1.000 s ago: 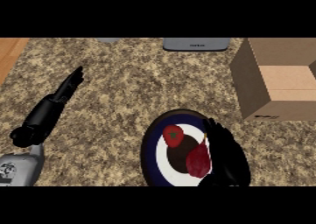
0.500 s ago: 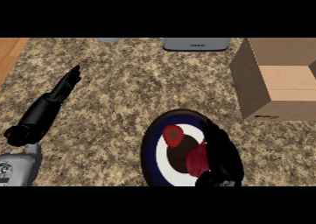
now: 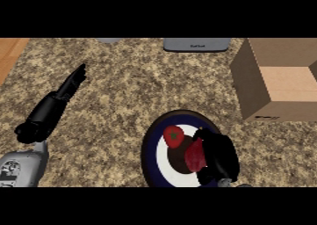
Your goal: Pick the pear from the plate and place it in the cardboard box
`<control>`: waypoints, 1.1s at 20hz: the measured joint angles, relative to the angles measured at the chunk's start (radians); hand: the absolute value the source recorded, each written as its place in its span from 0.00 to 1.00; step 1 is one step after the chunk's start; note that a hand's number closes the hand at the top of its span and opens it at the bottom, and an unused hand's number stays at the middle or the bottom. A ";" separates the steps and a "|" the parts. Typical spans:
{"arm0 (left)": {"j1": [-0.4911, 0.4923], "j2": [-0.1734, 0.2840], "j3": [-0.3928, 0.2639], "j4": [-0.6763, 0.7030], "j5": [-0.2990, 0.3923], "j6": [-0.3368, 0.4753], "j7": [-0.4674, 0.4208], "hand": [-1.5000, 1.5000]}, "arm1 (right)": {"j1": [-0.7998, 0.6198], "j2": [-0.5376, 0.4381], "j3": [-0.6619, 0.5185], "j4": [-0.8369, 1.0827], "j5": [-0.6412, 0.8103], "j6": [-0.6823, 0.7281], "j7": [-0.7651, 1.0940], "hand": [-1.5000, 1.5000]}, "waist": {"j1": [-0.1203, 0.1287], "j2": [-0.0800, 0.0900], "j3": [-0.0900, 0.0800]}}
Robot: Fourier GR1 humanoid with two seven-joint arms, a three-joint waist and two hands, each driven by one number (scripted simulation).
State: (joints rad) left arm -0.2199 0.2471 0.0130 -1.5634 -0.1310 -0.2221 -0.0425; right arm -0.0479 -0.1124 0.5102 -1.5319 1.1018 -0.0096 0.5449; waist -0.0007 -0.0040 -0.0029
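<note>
1. The right part of the plate is covered by the right hand, and its lower rim is cut off at the view's bottom.
2. The red pear is partly hidden by that hand.
3. The cardboard box is cut by the right edge.
4. The grey object at the top is only partly shown; its small label cannot be read.

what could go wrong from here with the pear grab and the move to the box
The right hand curls round one red fruit on the plate, and a second red fruit lies close beside it, so a lift might knock that one. The cardboard box stands tall beside the plate, so a low carry could clip its wall.
</note>
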 measured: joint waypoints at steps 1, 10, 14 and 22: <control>-0.003 -0.002 0.004 0.000 -0.003 0.001 0.000 0.50 | 0.006 -0.001 0.003 -0.003 0.013 -0.014 -0.008 1.00 | 0.000 0.000 0.000; -0.010 -0.009 -0.005 0.011 -0.003 -0.014 -0.016 0.50 | -0.011 -0.239 0.254 -0.093 -0.030 0.050 -0.537 1.00 | 0.032 0.002 0.003; -0.004 -0.007 0.002 0.020 -0.005 -0.009 -0.020 0.50 | -0.011 -0.415 0.278 -0.199 -0.099 0.002 -0.825 1.00 | 0.015 0.002 0.005; 0.018 0.010 0.033 0.010 0.005 -0.011 -0.023 0.50 | 0.061 -0.756 0.021 -0.410 -0.408 -0.126 -1.235 1.00 | -0.017 0.000 0.004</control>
State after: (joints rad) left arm -0.2019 0.2575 0.0456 -1.5531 -0.1261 -0.2335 -0.0655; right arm 0.0129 -0.8682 0.5313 -1.9423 0.6940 -0.1352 -0.6899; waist -0.0181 -0.0035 0.0012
